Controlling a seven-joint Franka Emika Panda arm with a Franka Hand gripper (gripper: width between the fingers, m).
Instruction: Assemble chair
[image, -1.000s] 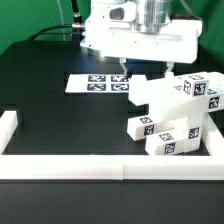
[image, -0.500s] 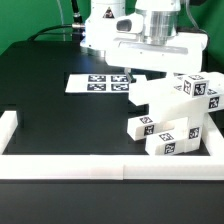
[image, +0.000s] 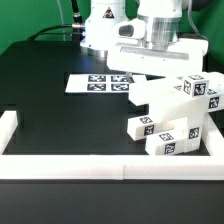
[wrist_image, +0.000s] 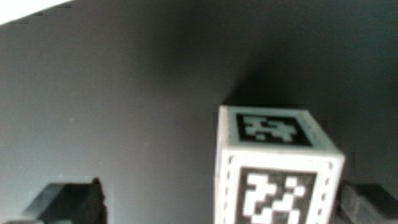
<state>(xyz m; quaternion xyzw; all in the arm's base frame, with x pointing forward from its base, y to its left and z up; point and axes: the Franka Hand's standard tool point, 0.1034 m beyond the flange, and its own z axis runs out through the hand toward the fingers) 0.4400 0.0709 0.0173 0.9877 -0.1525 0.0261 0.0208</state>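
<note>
The exterior view is showing the whole scene: the chair parts (image: 172, 112) are sitting bunched together on the black tabletop (image: 60, 120) at the exterior view's right, close to the white border wall (image: 100, 167) that is running along the near edge. The pile is reading as a boxy block on top, with smaller tagged pieces stacked below it and touching one another. Behind them, the marker board (image: 96, 83) is lying flat on the tabletop, partly covered by a white part of the pile.

The wrist view is giving only a close look at one upright white part (wrist_image: 276, 160), with a square black-and-white tag on its top face and another on its front face; the rest is dark tabletop. Which piece of the pile this is cannot be told from the two views.

No words or brand names are readable anywhere; the only markings are the tag patterns, too coarse to decode.

The tool (image: 140, 74) is hanging low behind the pile in the exterior view, where its fingers are lost against the arm and the parts. In the wrist view a dark fingertip (wrist_image: 68, 200) is showing at the edge, blurred and cut off, with the white part between the fingers, but the tool is standing open and unloaded
</note>
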